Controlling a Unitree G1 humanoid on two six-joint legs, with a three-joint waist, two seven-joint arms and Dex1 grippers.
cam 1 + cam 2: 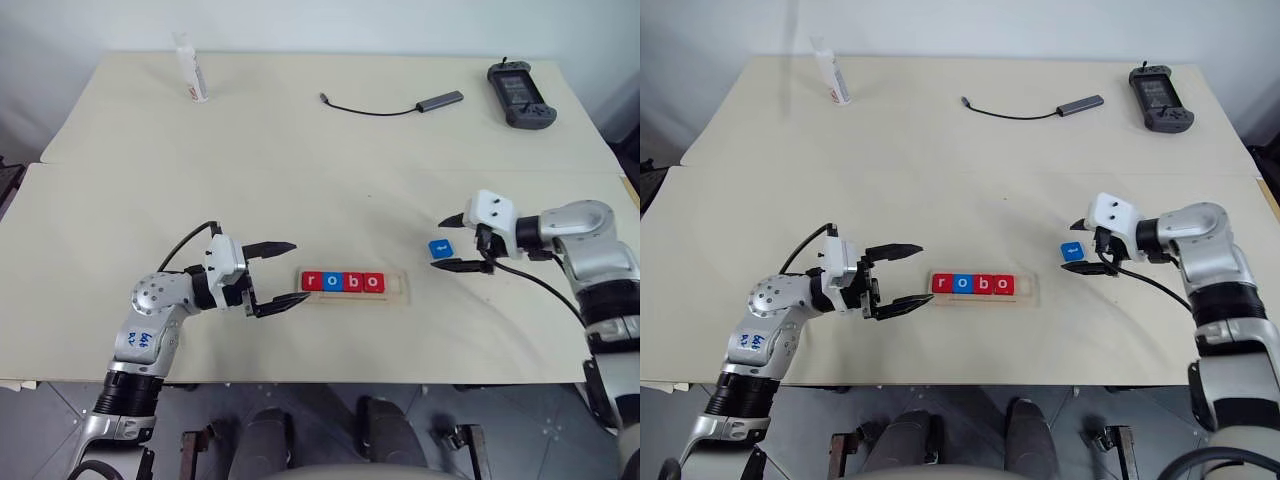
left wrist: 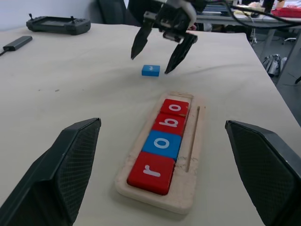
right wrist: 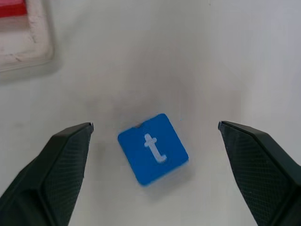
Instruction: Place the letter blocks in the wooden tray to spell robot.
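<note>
The wooden tray point(image 1: 400, 290) lies near the table's front edge and holds several letter blocks point(image 1: 343, 282) reading r, o, b, o, with its right end bare. A blue t block point(image 1: 441, 248) lies flat on the table to the tray's right; in the right wrist view this t block point(image 3: 153, 149) sits between the spread fingers. My right gripper point(image 1: 459, 242) is open around it, just above it. My left gripper point(image 1: 283, 273) is open just left of the tray, holding nothing. In the left wrist view the tray point(image 2: 194, 155) lies between the fingers.
At the table's far side lie a white tube point(image 1: 190, 68), a cable with an adapter point(image 1: 395, 105) and a black handheld controller point(image 1: 520, 95). A seam crosses the tabletop point(image 1: 300, 165). The front edge runs just below the tray.
</note>
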